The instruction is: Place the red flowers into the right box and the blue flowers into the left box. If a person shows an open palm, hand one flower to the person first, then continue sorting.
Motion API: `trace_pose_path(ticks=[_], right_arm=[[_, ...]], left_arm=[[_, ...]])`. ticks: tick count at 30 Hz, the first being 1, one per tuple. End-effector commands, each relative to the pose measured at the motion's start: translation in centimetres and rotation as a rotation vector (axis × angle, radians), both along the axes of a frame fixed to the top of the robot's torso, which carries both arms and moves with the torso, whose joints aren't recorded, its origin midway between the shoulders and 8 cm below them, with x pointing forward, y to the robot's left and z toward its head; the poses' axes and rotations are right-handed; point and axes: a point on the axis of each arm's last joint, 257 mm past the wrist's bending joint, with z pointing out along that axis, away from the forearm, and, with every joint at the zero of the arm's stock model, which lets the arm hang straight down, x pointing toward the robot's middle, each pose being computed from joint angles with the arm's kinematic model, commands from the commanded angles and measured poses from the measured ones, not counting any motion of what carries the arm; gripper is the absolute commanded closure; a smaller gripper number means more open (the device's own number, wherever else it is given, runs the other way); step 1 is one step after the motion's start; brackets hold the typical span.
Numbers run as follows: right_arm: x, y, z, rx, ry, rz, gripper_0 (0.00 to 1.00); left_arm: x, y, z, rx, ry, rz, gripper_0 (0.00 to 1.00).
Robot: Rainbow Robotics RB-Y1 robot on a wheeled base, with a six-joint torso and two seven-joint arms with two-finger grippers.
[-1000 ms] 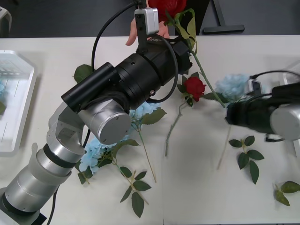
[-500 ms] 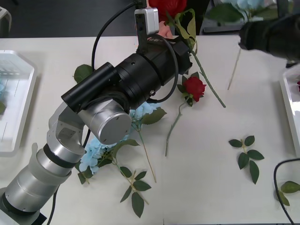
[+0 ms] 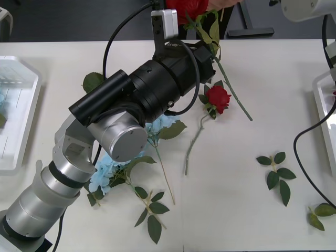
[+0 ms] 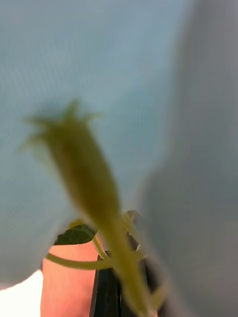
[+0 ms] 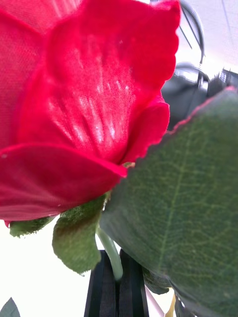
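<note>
My left gripper (image 5: 117, 280) is shut on the stem of a red flower (image 5: 84, 104), a rose. The left arm (image 3: 152, 89) holds that rose (image 3: 186, 6) up at the table's far edge, its stem (image 3: 233, 94) slanting down to the right. A second red flower (image 3: 217, 98) lies on the table just right of the arm. Blue flowers (image 3: 105, 173) lie partly under the arm. My right gripper (image 4: 116, 292) is shut on the green stem of a blue flower (image 4: 89, 59), and the right arm (image 3: 304, 8) is raised at the top right. The left box (image 3: 23, 100) and the right box (image 3: 321, 100) sit at the table's sides.
Loose green leaf sprigs lie at the front centre (image 3: 149, 207), the right (image 3: 275, 170) and the front right corner (image 3: 320, 212). A black cable (image 3: 310, 131) hangs from the right arm over the table. A skin-coloured shape (image 4: 69, 282) sits beside the right fingers.
The right arm has lifted the blue flower off the table's right side and gone up past the far edge. The hand seen behind the left wrist has moved up and right, beside the held rose. The left arm has not moved.
</note>
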Motion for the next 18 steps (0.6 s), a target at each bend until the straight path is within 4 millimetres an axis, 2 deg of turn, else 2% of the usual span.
trace_pose_path(ticks=[1,8,9,10,11,12,13,14,18], right_arm=[[-1.14,2.16,7.35,0.050,-0.118,0.044,1.00],[-1.36,2.28,7.76,0.078,-0.129,0.057,1.00],[-1.37,2.29,7.77,0.078,-0.129,0.058,0.95],[-1.39,2.30,7.80,0.078,-0.130,0.059,0.87],[-1.43,2.36,7.82,0.079,-0.130,0.060,0.69],[-1.41,2.36,7.77,0.082,-0.127,0.062,0.57],[-1.41,2.37,7.77,0.083,-0.126,0.063,0.53],[-1.43,2.46,7.72,0.084,-0.124,0.065,0.43],[-1.50,2.54,7.77,0.095,-0.121,0.073,0.32]], left_arm=[[-1.58,-1.87,3.10,-0.078,-0.005,-0.061,1.00],[-1.58,-1.87,3.10,-0.078,-0.005,-0.061,1.00],[-1.58,-1.87,3.10,-0.078,-0.005,-0.061,1.00],[-1.58,-1.87,3.10,-0.078,-0.005,-0.061,1.00],[-1.58,-1.87,3.10,-0.078,-0.005,-0.061,1.00],[-1.58,-1.87,3.10,-0.078,-0.005,-0.061,1.00],[-1.58,-1.87,3.10,-0.078,-0.005,-0.061,1.00],[-1.58,-1.87,3.10,-0.078,-0.005,-0.061,1.00],[-1.58,-1.87,3.10,-0.078,-0.005,-0.061,1.00]])
